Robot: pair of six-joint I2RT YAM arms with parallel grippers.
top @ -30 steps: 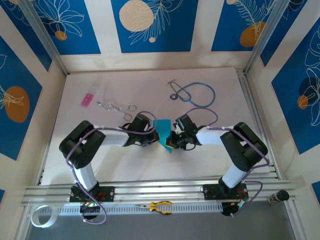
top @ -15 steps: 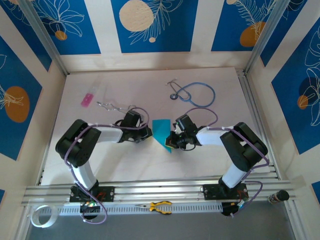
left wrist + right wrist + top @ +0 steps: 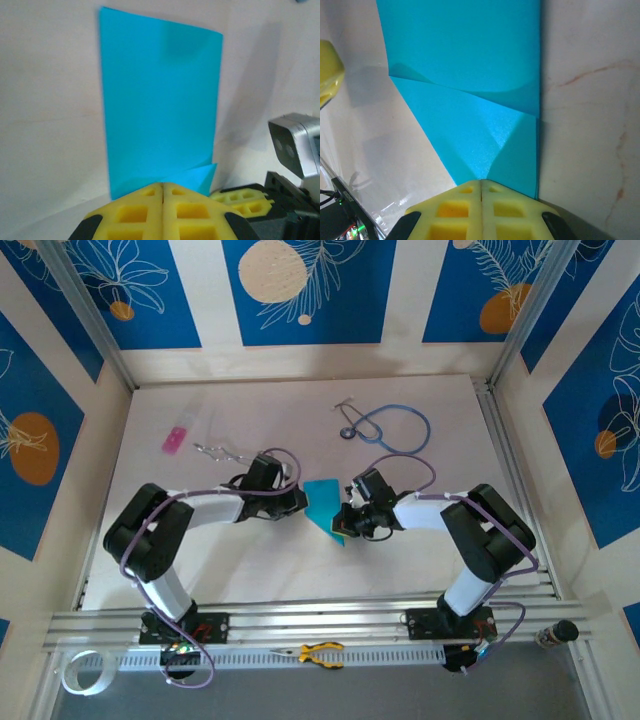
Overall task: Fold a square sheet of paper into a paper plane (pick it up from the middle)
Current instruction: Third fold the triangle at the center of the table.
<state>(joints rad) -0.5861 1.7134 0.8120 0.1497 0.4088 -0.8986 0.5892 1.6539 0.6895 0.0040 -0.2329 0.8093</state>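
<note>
The square sheet of paper (image 3: 322, 498) lies on the table as a folded cyan shape with diagonal creases and a point at its near end. It is a tall rectangle in the left wrist view (image 3: 160, 100), with a small flap raised at its near right corner. My left gripper (image 3: 298, 502) is shut, its yellow tips (image 3: 163, 185) at the paper's left edge. My right gripper (image 3: 345, 520) is shut too, its tips (image 3: 481, 181) resting on the paper's pointed end (image 3: 470, 60) where two creases meet. I cannot tell whether either one pinches paper.
A blue-tubed stethoscope (image 3: 395, 427) lies at the back right. At the back left are a small pink rectangle (image 3: 175, 439) and metal forceps (image 3: 225, 451). Yellow-handled pliers (image 3: 318, 652) and a tape roll (image 3: 80, 672) sit on the near rail, below the arm bases.
My left gripper has lifted a little and shifted slightly to the left and away from me, staying at the paper's left edge. The right arm and the paper have stayed put.
</note>
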